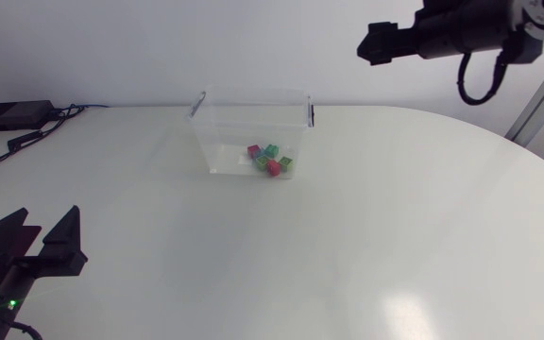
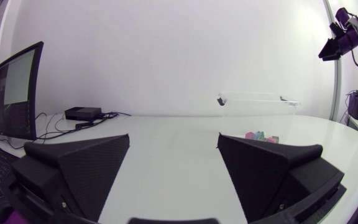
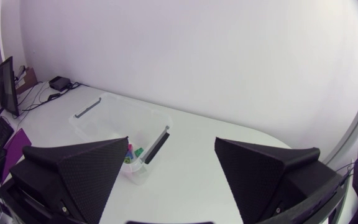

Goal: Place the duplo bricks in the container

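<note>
A clear plastic container stands at the back middle of the white table. Several duplo bricks, pink, green and red, lie inside it at its right end. My left gripper rests low at the table's near left, open and empty, far from the container. My right gripper hangs high above the table's back right, open with nothing between its fingers. From the right wrist, the container and the bricks sit below, ahead of the left finger. From the left wrist, the container stands far ahead with the bricks.
A small black box with cables lies at the table's back left corner. The table's curved edge runs along the right side.
</note>
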You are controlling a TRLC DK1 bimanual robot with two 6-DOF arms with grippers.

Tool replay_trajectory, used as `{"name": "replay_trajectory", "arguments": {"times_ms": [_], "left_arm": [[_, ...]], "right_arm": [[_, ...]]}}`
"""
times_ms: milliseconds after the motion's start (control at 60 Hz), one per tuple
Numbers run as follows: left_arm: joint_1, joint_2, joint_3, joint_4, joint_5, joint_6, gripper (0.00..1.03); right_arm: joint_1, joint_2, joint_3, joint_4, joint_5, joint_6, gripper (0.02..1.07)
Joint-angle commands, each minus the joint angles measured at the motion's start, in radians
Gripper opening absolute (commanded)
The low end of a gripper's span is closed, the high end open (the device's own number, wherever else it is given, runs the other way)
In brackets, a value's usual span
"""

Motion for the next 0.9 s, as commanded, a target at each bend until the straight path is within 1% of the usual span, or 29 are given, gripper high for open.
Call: {"name": "replay_trajectory", "arguments": {"times_ms": [0, 183, 367, 517, 883], "left_arm": [[0.007, -0.01, -0.018, 0.008, 0.007, 0.004, 1.0], [0.007, -0.01, -0.018, 0.008, 0.007, 0.004, 1.0], [0.007, -0.01, -0.018, 0.008, 0.007, 0.004, 1.0], [0.007, -0.01, -0.018, 0.008, 0.007, 0.004, 1.0], [0.007, -0.01, -0.018, 0.008, 0.007, 0.004, 1.0]], "right_arm": [[-0.019, -0.071, -0.079, 0.025, 0.011, 0.012, 1.02], [-0.033, -0.229, -0.273, 0.118, 0.101, 0.014, 1.02], [-0.045, -0.404, -0.46, 0.177, 0.115, 0.019, 1.02], [-0.046, -0.513, -0.564, 0.19, 0.118, 0.037, 1.02], [-0.043, -0.785, -0.777, 0.192, 0.19, 0.049, 1.02]]}}
